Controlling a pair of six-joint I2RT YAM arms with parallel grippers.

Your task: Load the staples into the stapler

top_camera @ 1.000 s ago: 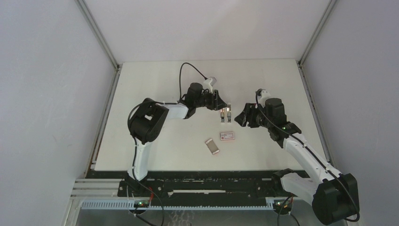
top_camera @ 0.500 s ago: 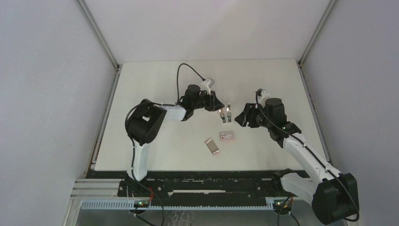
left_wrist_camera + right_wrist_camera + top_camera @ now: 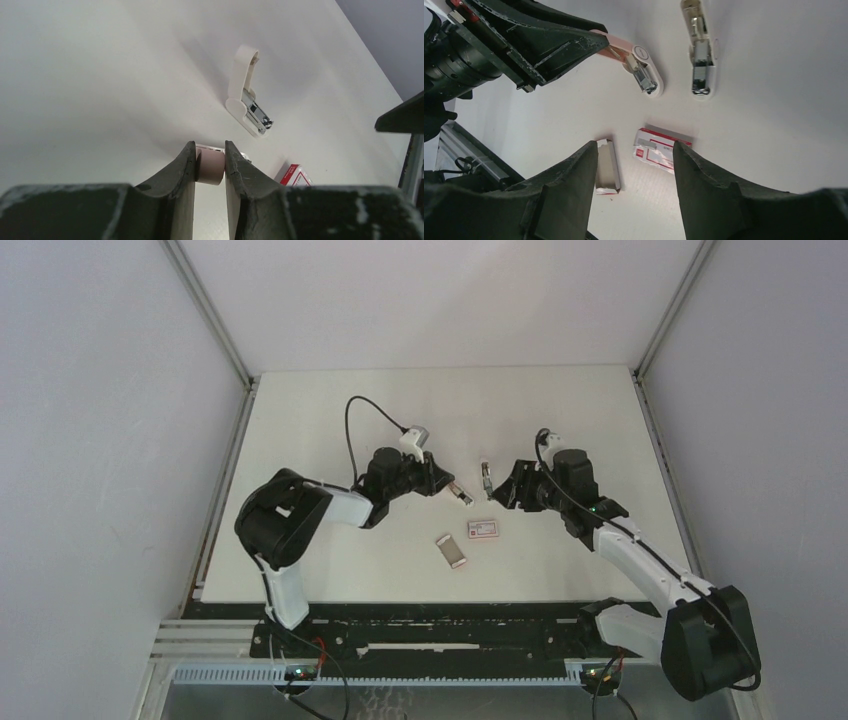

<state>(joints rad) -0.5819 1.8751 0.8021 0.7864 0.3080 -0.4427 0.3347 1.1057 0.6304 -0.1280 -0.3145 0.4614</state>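
My left gripper is shut on the pink end of a small pink-and-white stapler, which lies open on the table. In the left wrist view the fingers pinch the pink part. A second, white stapler lies open just beyond. The pink-red staple carton lies flat, with its slide-out tray apart from it. The tray's inside looks grey; I cannot make out separate staple strips. My right gripper is open and empty, above the carton.
Both staplers show in the right wrist view: the pink one held by the left gripper, the white one to its right. The white table has metal rails along its left and right edges.
My left gripper has drawn back toward the near left, pulling the pink stapler away from the white one. The right gripper has shifted slightly left.
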